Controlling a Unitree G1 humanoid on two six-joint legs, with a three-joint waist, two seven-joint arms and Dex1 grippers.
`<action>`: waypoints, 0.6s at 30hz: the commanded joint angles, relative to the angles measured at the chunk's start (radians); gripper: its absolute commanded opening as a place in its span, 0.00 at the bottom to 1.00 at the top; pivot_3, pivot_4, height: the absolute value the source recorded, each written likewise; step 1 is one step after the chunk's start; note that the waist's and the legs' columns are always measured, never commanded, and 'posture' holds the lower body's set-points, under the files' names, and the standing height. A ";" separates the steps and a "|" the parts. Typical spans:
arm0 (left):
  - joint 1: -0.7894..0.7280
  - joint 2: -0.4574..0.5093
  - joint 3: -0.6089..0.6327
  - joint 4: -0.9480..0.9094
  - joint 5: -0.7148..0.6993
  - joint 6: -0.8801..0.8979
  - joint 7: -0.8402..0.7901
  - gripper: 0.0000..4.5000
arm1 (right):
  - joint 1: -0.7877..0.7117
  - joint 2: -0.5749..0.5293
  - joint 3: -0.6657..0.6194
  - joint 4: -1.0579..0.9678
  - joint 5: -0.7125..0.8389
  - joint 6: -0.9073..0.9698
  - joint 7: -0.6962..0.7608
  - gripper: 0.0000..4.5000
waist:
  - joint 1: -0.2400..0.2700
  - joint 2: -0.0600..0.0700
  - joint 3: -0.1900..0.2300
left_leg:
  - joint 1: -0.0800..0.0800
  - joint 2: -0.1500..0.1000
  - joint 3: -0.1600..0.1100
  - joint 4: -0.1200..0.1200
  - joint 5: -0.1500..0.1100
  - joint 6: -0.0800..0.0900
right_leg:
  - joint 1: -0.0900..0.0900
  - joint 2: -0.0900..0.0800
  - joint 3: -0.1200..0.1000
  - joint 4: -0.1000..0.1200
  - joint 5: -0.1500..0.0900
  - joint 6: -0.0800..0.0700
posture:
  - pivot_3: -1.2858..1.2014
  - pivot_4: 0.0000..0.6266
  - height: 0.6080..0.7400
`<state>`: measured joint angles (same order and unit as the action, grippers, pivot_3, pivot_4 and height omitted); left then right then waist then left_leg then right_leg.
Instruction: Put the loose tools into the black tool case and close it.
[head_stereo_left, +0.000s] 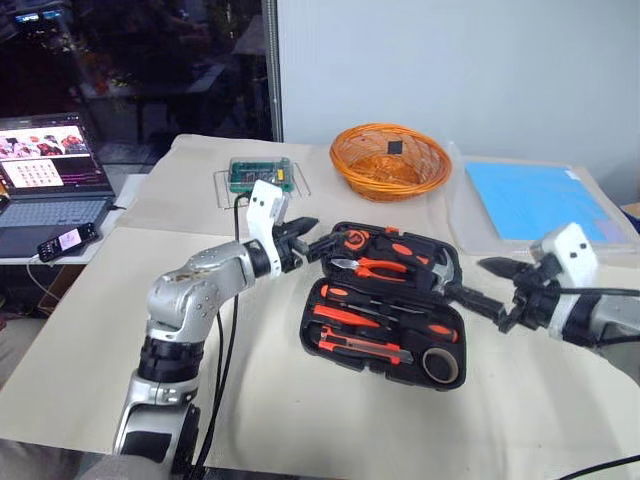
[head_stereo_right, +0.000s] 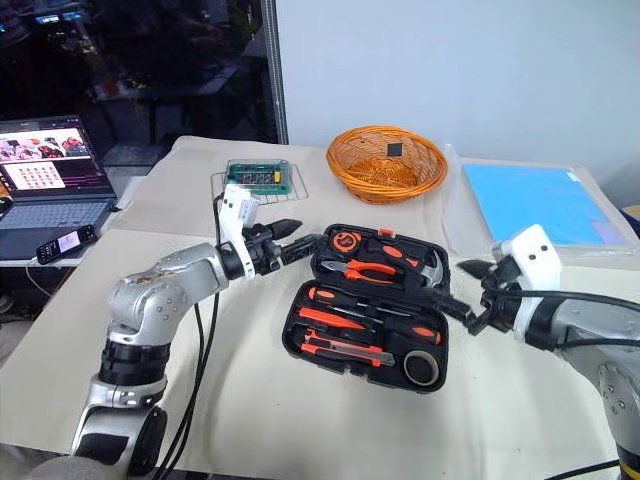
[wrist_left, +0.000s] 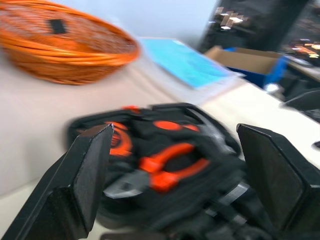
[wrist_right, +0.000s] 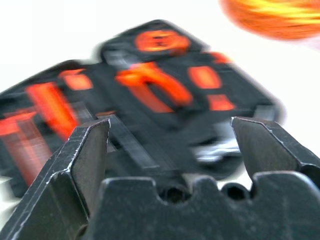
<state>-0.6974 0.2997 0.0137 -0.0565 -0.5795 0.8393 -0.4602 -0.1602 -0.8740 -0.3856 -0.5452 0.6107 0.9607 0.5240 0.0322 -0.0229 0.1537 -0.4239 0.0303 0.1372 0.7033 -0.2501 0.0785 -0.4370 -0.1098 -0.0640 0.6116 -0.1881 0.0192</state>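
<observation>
Since everything's packed: only closing is left, I reckon.
Tools: screwdrivers (head_stereo_left: 345, 318), knife (head_stereo_left: 365, 347), tape roll (head_stereo_left: 440, 365) sit in near half.
Case (head_stereo_left: 330, 340): open, mid-bench.
Left pincer (head_stereo_left: 318, 245): open, empty, by case's far-left corner.
Right pincer (head_stereo_left: 487, 285): open, empty, right edge.

The two head cameras are looking forward and down from above over the cream-covered table (head_stereo_left: 300, 420), sharing the open black moulded plastic tool case (head_stereo_left: 385, 310), the orange woven basket (head_stereo_left: 390, 160) and both arms. The left wrist camera is looking close along its open left claw (wrist_left: 175, 175) at the case's lid half and the basket. The right wrist camera is facing the case from the opposite side, close, through its open right claw (wrist_right: 170, 150).
</observation>
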 joint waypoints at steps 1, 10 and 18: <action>-0.169 -0.039 0.024 0.239 0.068 0.050 0.110 0.93 | -0.136 0.025 0.111 0.103 -0.083 0.027 -0.102 0.99 | -0.001 -0.001 0.001 | 0.000 0.000 0.000 0.000 0.001 0.000 | 0.000 0.001 0.000 0.000 0.000 0.000 | 0.52 0.24 1.00; -0.405 -0.054 0.016 0.653 0.116 0.085 0.002 0.93 | -0.367 0.083 0.260 0.381 -0.143 0.260 -0.175 0.99 | -0.019 -0.002 0.001 | -0.006 -0.001 0.000 -0.001 0.004 -0.004 | -0.004 0.000 -0.002 -0.001 0.005 0.006 | 0.52 0.24 1.00; -0.466 -0.091 -0.030 0.831 0.192 0.037 -0.091 0.93 | -0.428 0.160 0.210 0.492 -0.150 0.326 -0.209 0.99 | -0.022 -0.002 0.001 | -0.008 -0.003 0.002 -0.004 0.005 -0.005 | -0.006 -0.002 -0.002 -0.002 0.004 0.009 | 0.52 0.24 1.00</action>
<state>-1.1294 0.2201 -0.0048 0.7558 -0.4102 0.9119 -0.5378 -0.5571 -0.7169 -0.1241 -0.0676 0.4724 1.2781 0.3319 0.0100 -0.0246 0.1548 -0.4317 0.0270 0.1387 0.7001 -0.2453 0.0735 -0.4424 -0.1119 -0.0663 0.6090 -0.1838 0.0287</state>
